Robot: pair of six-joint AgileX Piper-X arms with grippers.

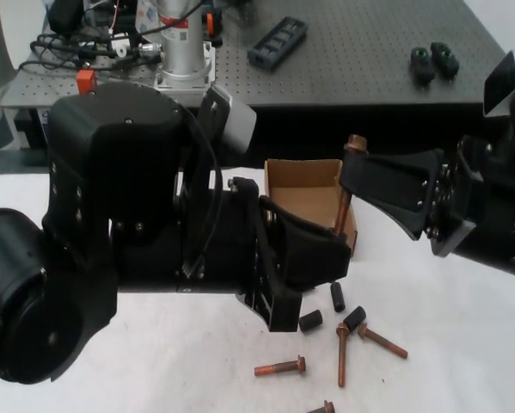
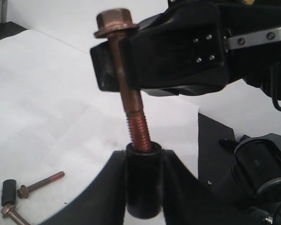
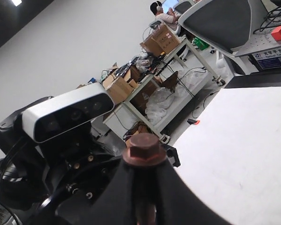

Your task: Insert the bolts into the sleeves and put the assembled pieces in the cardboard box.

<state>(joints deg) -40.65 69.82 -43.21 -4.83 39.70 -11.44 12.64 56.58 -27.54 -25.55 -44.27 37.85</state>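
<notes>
**Left gripper** [image 1: 330,251] [image 2: 144,161]: closed on the black sleeve [image 2: 144,187], one finger on each side. Sleeve upright, open end up. Near centre of the high view, at 3 o'clock of its own arm.

**Right gripper** [image 1: 350,185] [image 2: 116,65] [image 3: 141,174]: clamped on the shank of the copper-coloured bolt [image 1: 346,206] [image 2: 123,89] [image 3: 141,149], just below the hex head. At 12 o'clock of the left gripper.

**Bolt and sleeve:** bolt head up, nearly upright with a slight lean. Threaded tip just inside the sleeve's mouth, most of the thread showing above the rim. Both off the table.

**Cardboard box** [image 1: 302,182]: brown, open-topped, on the white table [image 1: 463,344], directly behind the bolt, at 11 o'clock of the left gripper.

**Loose sleeves** [image 1: 337,296]: three, black, at 6 o'clock of the left gripper.

**Loose bolts** [image 1: 280,367]: four, lying flat at 5 to 6 o'clock of the left gripper, one end touching a sleeve.

**Perforated metal bench** [image 1: 369,60]: at 12 o'clock beyond the box, bearing a black tray [image 1: 277,41].
</notes>
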